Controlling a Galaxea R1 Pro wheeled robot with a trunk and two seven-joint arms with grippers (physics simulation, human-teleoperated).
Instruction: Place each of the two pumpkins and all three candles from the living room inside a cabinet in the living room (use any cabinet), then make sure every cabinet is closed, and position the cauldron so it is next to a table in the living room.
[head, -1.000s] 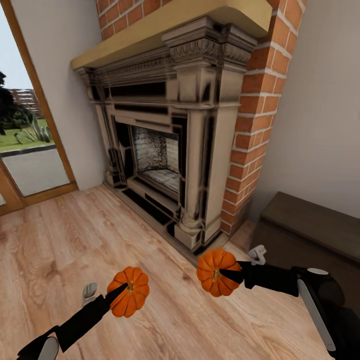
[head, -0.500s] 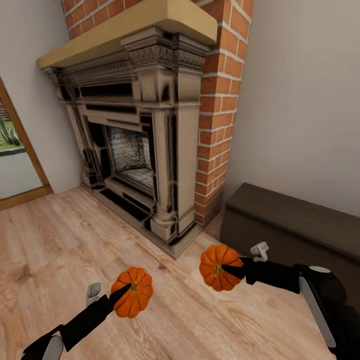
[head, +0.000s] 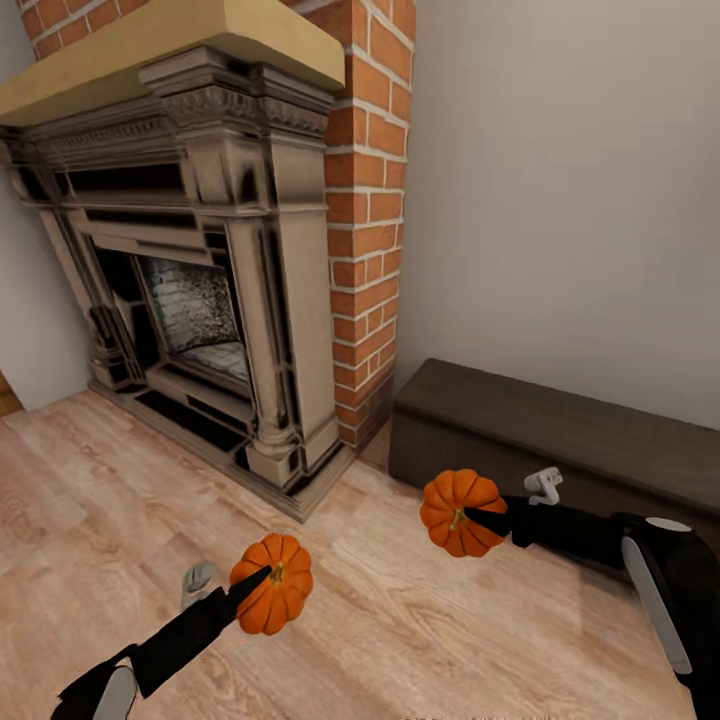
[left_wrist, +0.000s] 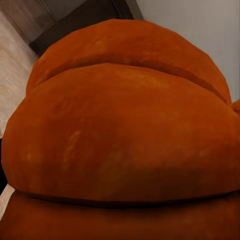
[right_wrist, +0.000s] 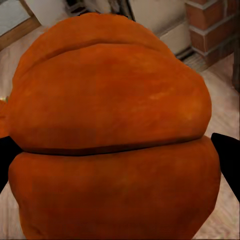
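Orange ribbed pumpkin (head: 272, 597) pinched in left gripper (head: 252, 585), held above wood floor (head: 420, 640), stem toward camera. Second pumpkin (head: 462, 513) pinched in right gripper (head: 480, 518), held in front of cabinet (head: 560, 440). Wrist views: pumpkin skin close up (left_wrist: 120, 135) (right_wrist: 112, 135); black fingers (right_wrist: 227, 155) pressed on either flank in right wrist view. Cabinet long, low, dark brown, against white wall (head: 570, 190), front closed, just beside brick column (head: 365, 220) of fireplace (head: 190, 270).
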